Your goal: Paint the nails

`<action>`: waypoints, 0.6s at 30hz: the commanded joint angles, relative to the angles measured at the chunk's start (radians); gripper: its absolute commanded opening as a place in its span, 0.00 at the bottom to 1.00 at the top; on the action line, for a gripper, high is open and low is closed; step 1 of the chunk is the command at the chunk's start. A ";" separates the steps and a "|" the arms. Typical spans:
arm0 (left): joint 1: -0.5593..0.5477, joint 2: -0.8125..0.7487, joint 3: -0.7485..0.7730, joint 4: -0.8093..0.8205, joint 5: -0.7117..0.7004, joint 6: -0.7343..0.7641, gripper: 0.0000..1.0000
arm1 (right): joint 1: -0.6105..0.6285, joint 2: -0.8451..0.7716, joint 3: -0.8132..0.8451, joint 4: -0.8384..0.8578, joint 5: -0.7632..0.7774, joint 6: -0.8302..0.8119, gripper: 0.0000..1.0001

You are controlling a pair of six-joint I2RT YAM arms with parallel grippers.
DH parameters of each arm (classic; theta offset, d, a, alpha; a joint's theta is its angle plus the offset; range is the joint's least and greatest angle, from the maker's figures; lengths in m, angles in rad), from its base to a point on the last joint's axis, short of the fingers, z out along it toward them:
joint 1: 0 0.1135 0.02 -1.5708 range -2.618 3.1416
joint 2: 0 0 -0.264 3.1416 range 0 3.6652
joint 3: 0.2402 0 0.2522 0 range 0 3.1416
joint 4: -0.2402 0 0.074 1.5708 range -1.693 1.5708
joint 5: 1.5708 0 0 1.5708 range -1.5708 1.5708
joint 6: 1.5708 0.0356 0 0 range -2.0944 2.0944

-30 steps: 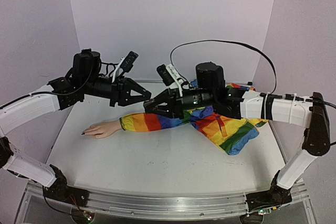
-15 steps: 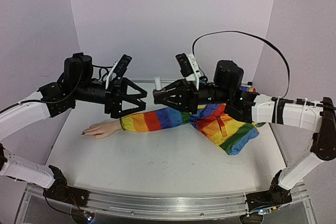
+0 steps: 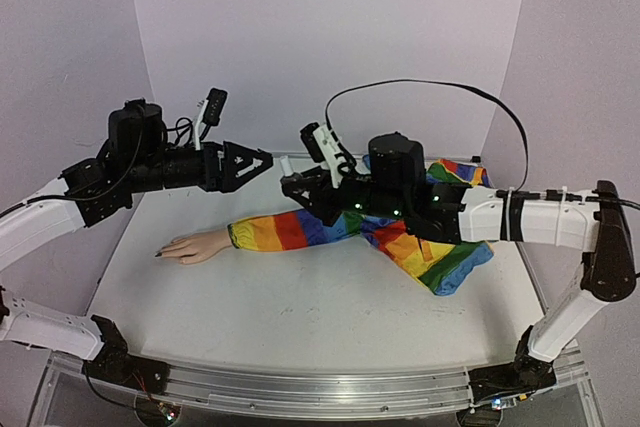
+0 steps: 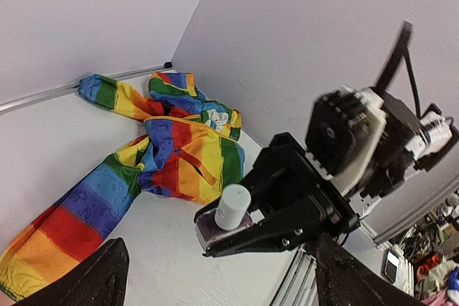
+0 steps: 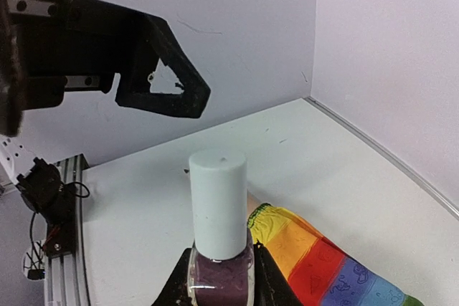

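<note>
- Right, we open on the right pincer (image 5: 219, 286), clamped on a small polish bottle (image 5: 219, 259). Its black fingers press both sides of the rounded glass body, and dark purple liquid shows through.
- On top of the bottle we see a smooth, pale cap (image 5: 217, 202), a plain cylinder with a matte look, standing upright.
- Across from it, the left pincer (image 3: 262, 161) stands wide. Its two dark angular fingers are well apart with nothing between them, up in the air and clear of the bottle.
- Down on the white table (image 3: 300, 317) lies the mannequin hand (image 3: 195, 245), pale and skin-coloured, flat, fingers pointing left.
- The nails (image 3: 158, 254) sit at those fingertips near the table's left side, well apart from both pincers. One tip looks dark; the others are too small for us to judge.
- From the wrist a rainbow-striped sleeve (image 3: 290, 230) of soft cloth runs right into a crumpled heap (image 3: 440, 247) of the same fabric under the right arm.
- Above that arm a thin black cable (image 3: 430, 84) arcs against the lilac wall.
</note>
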State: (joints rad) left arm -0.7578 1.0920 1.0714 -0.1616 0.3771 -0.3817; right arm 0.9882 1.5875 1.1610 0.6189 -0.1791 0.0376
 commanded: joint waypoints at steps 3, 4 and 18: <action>0.003 0.050 0.061 0.030 -0.047 -0.073 0.82 | 0.057 0.058 0.115 0.009 0.179 -0.073 0.00; 0.003 0.057 0.064 0.036 -0.033 -0.072 0.79 | 0.061 0.066 0.122 0.007 0.179 -0.075 0.00; 0.003 0.113 0.060 0.058 -0.007 -0.086 0.35 | 0.083 0.110 0.162 0.002 0.196 -0.084 0.00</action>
State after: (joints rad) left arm -0.7559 1.1969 1.0863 -0.1581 0.3515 -0.4698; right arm 1.0660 1.6993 1.2659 0.5720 0.0021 -0.0322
